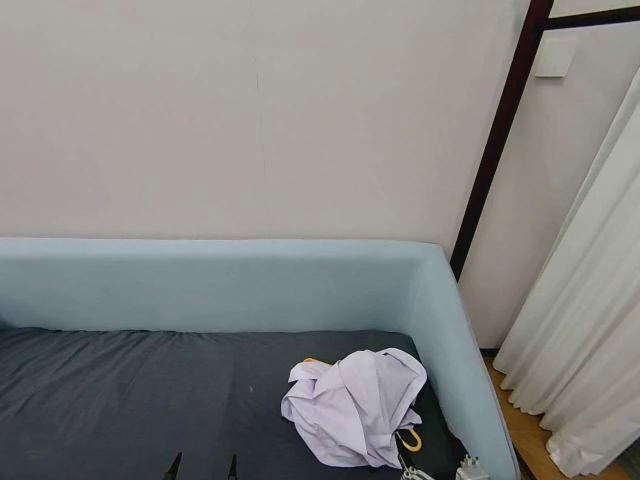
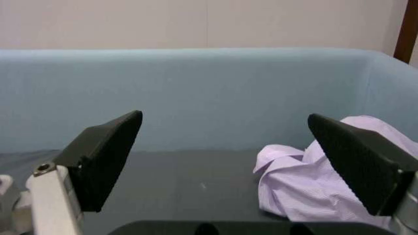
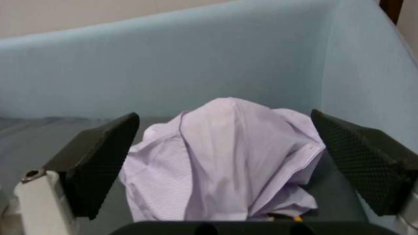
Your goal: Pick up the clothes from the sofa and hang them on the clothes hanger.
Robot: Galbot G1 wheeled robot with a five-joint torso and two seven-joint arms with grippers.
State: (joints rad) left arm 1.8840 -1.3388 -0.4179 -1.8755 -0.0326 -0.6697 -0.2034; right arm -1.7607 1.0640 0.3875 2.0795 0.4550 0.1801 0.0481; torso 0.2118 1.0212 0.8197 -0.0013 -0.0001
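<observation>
Crumpled lilac striped shirt (image 1: 355, 405) in sofa (image 1: 200, 285) right corner; right gripper (image 3: 224, 116) spread wide facing it, left gripper (image 2: 223, 120) released too.

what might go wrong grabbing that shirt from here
1. The shirt is a crumpled heap, so the right gripper, jaws open and facing it, may pinch only a loose fold and lose it.
2. A yellow hook pokes out beneath it and might snag or get dragged along.
3. The heap sits against the sofa arm, which the jaws may bump.
The left gripper waits open over the seat.
</observation>
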